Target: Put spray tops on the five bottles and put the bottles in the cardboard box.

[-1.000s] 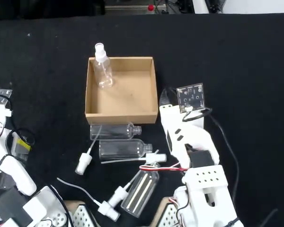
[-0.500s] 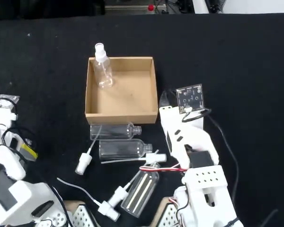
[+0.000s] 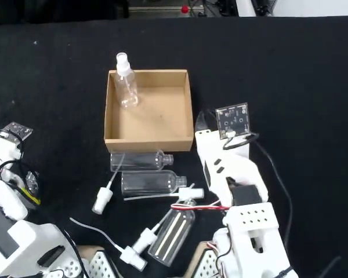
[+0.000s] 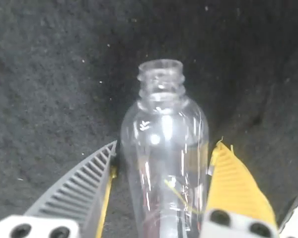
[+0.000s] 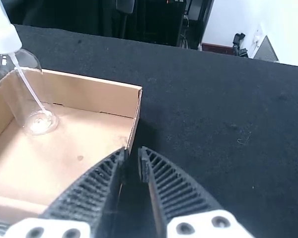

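Bottle of clear plastic (image 4: 161,119), uncapped, lies between the open jaws of your left claw (image 4: 166,148). Your right claw (image 5: 133,151), nearly closed and empty, hovers beside the brown cardboard box (image 5: 134,106).

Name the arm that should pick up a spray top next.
Right. The right gripper is empty, jaws shut beside the cardboard box, and a spray top lies close to that arm. The left gripper is open around an uncapped bottle.
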{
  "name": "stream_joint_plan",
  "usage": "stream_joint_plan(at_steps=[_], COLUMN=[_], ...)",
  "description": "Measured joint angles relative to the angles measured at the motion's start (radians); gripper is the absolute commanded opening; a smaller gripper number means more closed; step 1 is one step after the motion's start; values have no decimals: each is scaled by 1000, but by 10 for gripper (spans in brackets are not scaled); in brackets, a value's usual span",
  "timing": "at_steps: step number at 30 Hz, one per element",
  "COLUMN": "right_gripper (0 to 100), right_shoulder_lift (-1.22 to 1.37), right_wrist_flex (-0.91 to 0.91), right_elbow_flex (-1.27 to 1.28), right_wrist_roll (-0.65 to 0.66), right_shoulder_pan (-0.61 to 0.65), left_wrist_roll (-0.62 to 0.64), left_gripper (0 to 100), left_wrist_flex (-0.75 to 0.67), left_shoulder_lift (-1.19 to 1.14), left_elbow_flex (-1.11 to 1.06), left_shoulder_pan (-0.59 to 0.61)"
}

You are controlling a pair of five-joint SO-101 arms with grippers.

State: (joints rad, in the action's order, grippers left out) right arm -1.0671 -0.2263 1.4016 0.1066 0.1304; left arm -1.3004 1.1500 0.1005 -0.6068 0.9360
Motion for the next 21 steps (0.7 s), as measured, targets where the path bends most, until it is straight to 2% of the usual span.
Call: stream_joint_plan(at_steps=[9,14,21], right_gripper=[33,33,33], right_shoulder_lift=[0,0,0], right_wrist_flex=[0,0,0], right_elbow_flex=[0,0,0], right_wrist_roll=[0,0,0], right_shoulder_pan=[0,0,0], left_wrist_roll=[-12,41,51], left_gripper=[273,273,256], left_wrist_flex=[0,-2,-2], left_shoulder_lift=[0,-3,-5], left_elbow_flex=[0,0,0], left_shoulder_pan=[3,-29,-28])
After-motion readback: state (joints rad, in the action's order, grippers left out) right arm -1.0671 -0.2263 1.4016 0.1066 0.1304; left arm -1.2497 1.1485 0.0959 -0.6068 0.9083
